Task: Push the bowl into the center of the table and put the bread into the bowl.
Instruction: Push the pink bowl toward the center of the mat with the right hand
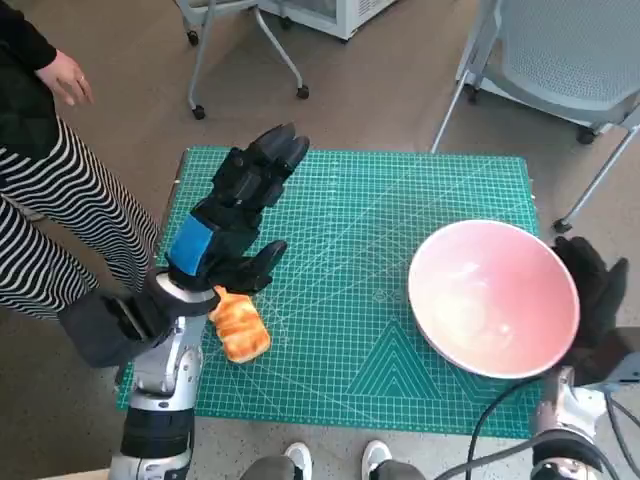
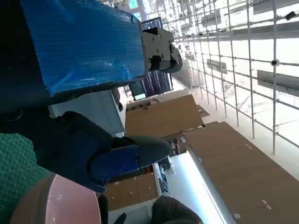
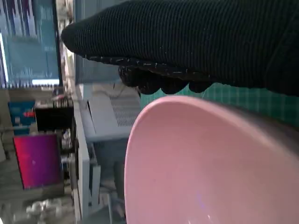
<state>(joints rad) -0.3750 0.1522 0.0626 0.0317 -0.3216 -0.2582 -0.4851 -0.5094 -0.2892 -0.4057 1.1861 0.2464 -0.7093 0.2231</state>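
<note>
Golden bread (image 1: 240, 331) lies lengthwise toward the near edge; left hand (image 1: 232, 214) above, spread, empty

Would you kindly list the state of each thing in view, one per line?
Bowl: upright, empty, on the mat's right side, not yet centred.
Bread: lying on the mat at its left, outside the bowl, not held.
Left hand: open, fingers spread, raised over the bread.
Right hand: against the bowl's outer right rim; grip cannot be told.
Mat: flat on the table.
</note>
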